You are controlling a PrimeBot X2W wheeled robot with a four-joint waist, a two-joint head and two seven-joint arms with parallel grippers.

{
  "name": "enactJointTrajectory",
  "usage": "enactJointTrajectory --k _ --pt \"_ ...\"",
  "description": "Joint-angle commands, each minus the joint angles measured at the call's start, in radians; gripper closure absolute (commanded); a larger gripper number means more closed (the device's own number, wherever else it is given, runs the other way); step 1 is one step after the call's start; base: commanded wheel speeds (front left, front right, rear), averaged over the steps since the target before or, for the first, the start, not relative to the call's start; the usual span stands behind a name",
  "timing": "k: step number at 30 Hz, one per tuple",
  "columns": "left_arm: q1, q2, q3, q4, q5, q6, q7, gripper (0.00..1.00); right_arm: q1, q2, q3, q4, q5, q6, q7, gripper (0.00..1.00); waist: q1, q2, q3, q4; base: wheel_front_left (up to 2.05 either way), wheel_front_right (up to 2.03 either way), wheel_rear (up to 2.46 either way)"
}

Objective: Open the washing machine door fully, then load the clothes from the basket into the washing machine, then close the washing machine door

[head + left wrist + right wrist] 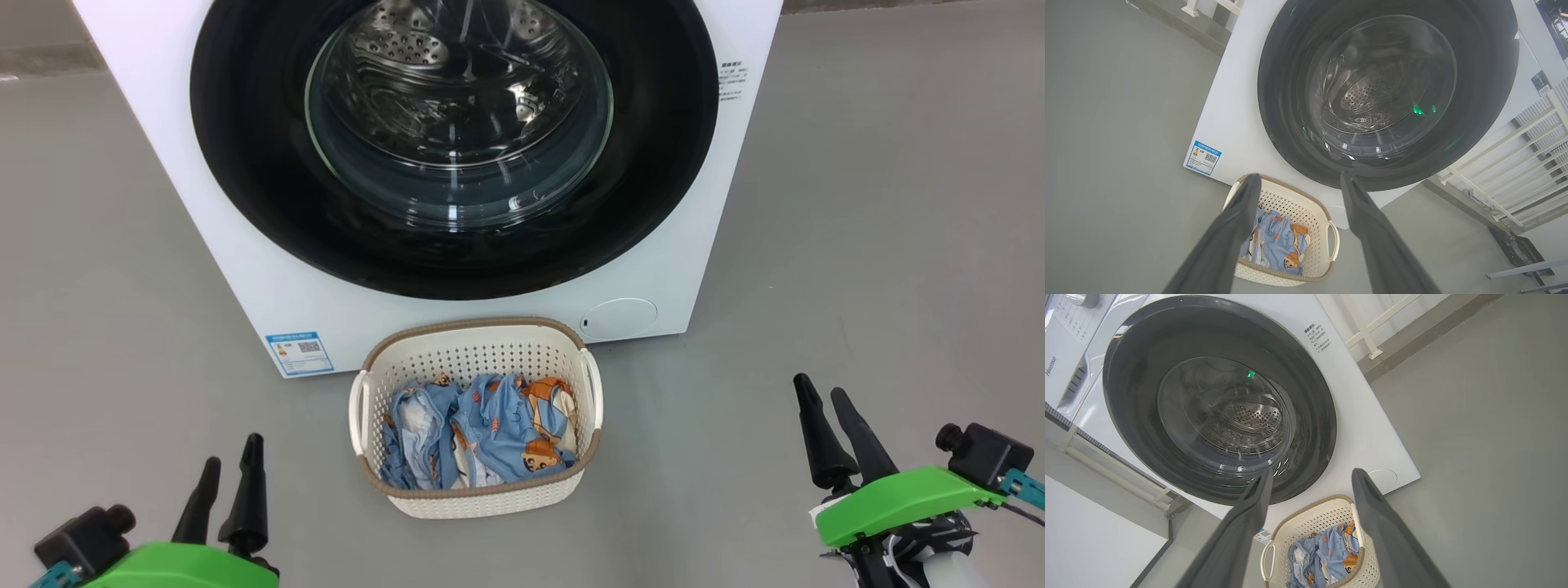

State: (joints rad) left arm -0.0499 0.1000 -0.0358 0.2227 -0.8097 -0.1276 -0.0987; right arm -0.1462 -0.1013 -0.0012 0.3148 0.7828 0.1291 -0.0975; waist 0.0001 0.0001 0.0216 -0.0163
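Observation:
The white washing machine (245, 269) stands straight ahead, and its washing machine door (245, 163), a wide black rim around a clear glass bowl, sits flush against the front. On the floor right before it is the cream basket (473, 327) with the blue bear-print clothes (490, 433) inside. My left gripper (234, 451) is open at the lower left, well left of the basket. At the lower right my right gripper (820, 385) is open and empty too. Between the left gripper's (1300, 176) fingers show the door (1282, 102) and basket (1327, 245). The right gripper (1312, 471) frames the door (1126, 400) and clothes (1323, 555).
A blue label sticker (300, 353) and a small round flap (622, 317) sit low on the machine's front. Grey floor spreads on both sides. White railing (1515, 163) stands beside the machine, and the control panel (1069, 318) is at its top.

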Motion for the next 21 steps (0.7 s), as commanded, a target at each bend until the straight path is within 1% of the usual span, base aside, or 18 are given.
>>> enactJointTrajectory --k 1,9,19,21 --pt "-0.048 0.023 0.017 -0.034 0.042 -0.002 -0.014 0.00 -0.050 -0.015 0.020 -0.025 -0.042 0.001 -0.016 0.00 -0.0001 -0.0001 0.001 0.000 0.00 0.00 0.00" --pt "-0.047 0.030 0.013 -0.048 0.147 -0.002 -0.038 0.00 -0.060 -0.021 0.030 -0.030 -0.151 0.001 -0.040 0.00 -0.0001 -0.0001 0.004 -0.002 0.00 0.00 0.00" --pt "-0.053 0.034 0.027 -0.057 0.302 -0.002 -0.067 0.00 -0.076 -0.024 0.030 -0.035 -0.320 0.001 -0.069 0.00 -0.0001 -0.0001 0.016 -0.003 0.00 0.00 0.00" --pt "-0.054 0.034 0.028 -0.057 0.316 -0.002 -0.070 0.00 -0.077 -0.024 0.029 -0.034 -0.334 0.001 -0.072 0.00 -0.0001 -0.0001 0.016 -0.003 0.00 0.00 0.00"
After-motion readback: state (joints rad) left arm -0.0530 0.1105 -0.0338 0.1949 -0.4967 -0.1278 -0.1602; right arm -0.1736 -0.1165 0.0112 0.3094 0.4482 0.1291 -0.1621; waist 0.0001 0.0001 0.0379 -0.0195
